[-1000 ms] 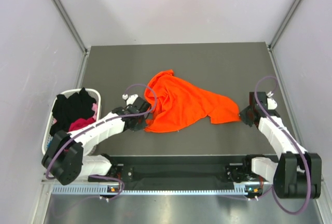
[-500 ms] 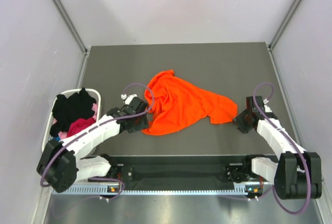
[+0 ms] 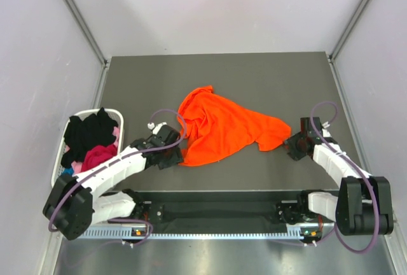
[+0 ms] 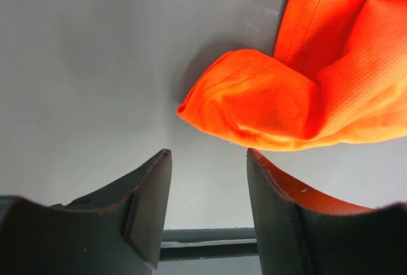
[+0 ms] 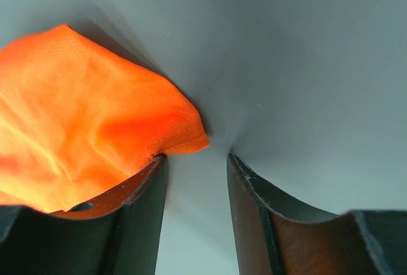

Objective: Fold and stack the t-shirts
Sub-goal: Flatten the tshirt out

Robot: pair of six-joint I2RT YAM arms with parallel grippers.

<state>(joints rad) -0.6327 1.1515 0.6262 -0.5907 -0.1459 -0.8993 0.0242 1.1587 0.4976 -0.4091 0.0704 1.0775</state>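
A bright orange t-shirt (image 3: 222, 128) lies crumpled in the middle of the dark table. My left gripper (image 3: 177, 155) sits at the shirt's near left corner, low over the table. In the left wrist view this gripper (image 4: 208, 154) is open, and the folded orange corner (image 4: 254, 97) lies just beyond the fingertips, not between them. My right gripper (image 3: 290, 142) is at the shirt's right tip. In the right wrist view it (image 5: 197, 157) is open, with the hemmed orange tip (image 5: 89, 116) ahead of the left fingertip and only bare table between the fingers.
A white basket (image 3: 118, 114) stands at the table's left edge, holding a black t-shirt (image 3: 88, 132) and a magenta one (image 3: 98, 155). Grey walls close in both sides. The table's front rail (image 3: 216, 193) runs just behind the grippers.
Both grippers have gone from shut to open. The left one has slid toward the near edge beside the shirt's corner; the right one has moved left and nearer to the shirt's tip.
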